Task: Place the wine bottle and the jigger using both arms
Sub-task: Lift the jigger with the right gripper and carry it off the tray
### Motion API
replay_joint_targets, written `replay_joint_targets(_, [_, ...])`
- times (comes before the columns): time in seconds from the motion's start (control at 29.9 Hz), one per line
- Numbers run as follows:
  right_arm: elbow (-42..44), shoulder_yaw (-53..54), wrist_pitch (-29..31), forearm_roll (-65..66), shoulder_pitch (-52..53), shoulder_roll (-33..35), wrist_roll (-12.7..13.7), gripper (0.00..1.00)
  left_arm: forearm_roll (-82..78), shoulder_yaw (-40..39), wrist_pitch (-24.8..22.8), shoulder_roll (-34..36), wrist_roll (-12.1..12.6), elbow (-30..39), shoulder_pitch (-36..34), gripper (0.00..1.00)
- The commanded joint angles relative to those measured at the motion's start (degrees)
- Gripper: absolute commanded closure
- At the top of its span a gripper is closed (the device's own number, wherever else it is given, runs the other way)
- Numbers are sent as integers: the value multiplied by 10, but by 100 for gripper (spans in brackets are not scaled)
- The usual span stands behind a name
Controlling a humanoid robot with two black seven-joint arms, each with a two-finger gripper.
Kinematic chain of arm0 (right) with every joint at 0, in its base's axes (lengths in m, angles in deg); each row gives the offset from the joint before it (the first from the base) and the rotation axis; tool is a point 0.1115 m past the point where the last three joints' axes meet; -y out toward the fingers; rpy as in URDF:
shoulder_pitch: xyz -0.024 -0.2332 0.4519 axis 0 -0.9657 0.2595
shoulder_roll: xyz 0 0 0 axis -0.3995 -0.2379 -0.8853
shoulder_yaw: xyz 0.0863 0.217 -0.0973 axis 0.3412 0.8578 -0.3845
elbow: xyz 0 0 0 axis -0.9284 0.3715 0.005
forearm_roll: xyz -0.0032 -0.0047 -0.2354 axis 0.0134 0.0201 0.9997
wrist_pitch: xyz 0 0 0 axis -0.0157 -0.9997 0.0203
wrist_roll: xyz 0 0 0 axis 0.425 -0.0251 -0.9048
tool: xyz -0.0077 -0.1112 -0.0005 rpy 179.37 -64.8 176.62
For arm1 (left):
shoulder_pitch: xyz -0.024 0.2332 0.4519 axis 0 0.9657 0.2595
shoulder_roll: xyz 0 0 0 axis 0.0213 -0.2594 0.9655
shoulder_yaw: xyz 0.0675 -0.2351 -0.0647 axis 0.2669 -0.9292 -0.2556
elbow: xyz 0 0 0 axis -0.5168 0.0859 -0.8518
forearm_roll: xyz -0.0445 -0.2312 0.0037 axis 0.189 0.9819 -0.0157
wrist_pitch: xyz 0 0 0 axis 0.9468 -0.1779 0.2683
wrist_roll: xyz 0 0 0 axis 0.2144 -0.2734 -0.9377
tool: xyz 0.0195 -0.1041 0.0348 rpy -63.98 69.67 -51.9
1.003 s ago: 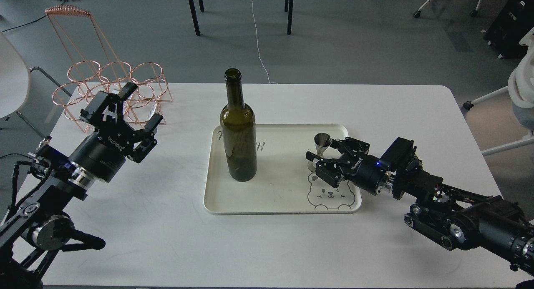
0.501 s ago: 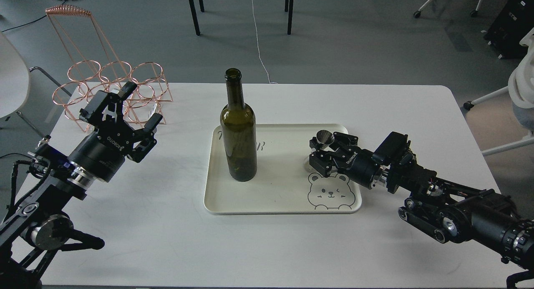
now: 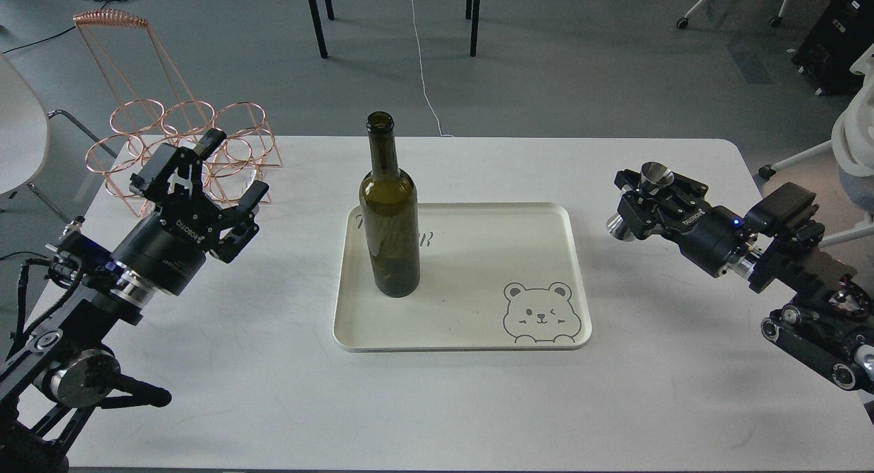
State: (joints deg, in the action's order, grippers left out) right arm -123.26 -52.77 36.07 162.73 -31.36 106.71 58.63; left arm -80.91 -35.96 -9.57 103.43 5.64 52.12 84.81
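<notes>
The dark olive-green wine bottle stands upright on the left part of the cream tray in the middle of the white table. My right gripper is shut on the steel jigger and holds it above the table, to the right of the tray. My left gripper is open and empty at the table's left, well left of the bottle and just in front of the copper rack.
A copper wire rack with ring holders stands at the back left corner of the table. The tray carries a bear drawing at its front right. Chair legs and cables are on the floor beyond the table.
My right gripper closed on the jigger, lifted it off the tray and carried it right, out past the tray's right edge. The left arm barely moved. The bottle stayed put.
</notes>
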Motion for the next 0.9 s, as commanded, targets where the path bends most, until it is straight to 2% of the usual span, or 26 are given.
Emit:
replay_joint_targets(0.0, [17, -1, 0, -34, -28, 16, 0, 86, 0, 1, 0, -1, 0, 0, 0, 2])
replay_joint_targets(0.27, [109, -5, 0, -35, -48, 6, 0, 86, 0, 1, -2, -3, 0, 0, -1, 2])
replay_joint_targets(0.33, [125, -4, 0, -35, -46, -19, 0, 86, 0, 1, -2, -2, 0, 0, -2, 2])
replay_joint_targets(0.67, [168, -5, 0, -35, -27, -69, 0, 84, -1, 1, -2, -3, 0, 4, -4, 2])
replay_joint_targets(0.87, [172, -7, 0, -35, -23, -75, 0, 80, -1, 1, -1, -2, 1, 5, -4, 2])
